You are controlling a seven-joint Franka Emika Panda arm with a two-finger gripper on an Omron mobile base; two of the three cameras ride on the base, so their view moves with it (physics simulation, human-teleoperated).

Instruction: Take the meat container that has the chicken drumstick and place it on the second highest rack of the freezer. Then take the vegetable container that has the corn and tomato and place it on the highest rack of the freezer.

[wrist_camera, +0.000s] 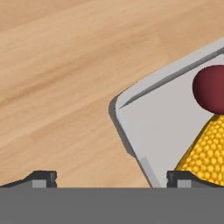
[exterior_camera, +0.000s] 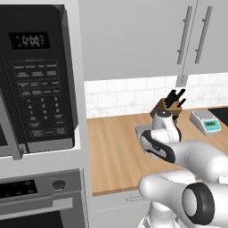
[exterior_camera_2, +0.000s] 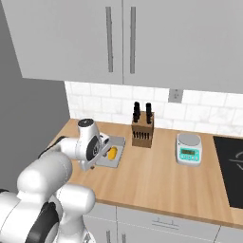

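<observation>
The gripper (wrist_camera: 112, 178) is seen spread wide, low over the wooden counter (exterior_camera_2: 161, 180), holding nothing. One fingertip (wrist_camera: 43, 178) is placed outside the grey vegetable container (wrist_camera: 153, 118); the other stands over its rim, beside the corn (wrist_camera: 209, 151). The container's corner is bracketed between the fingers. The corn's long axis runs diagonally from the lower centre toward the upper right of the hand view, where the cob meets the tomato (wrist_camera: 211, 87). In the right base view, the container (exterior_camera_2: 115, 142) is shown lying near the counter's left end, left of the knife block (exterior_camera_2: 142, 128) and well apart from the scale (exterior_camera_2: 189, 148).
</observation>
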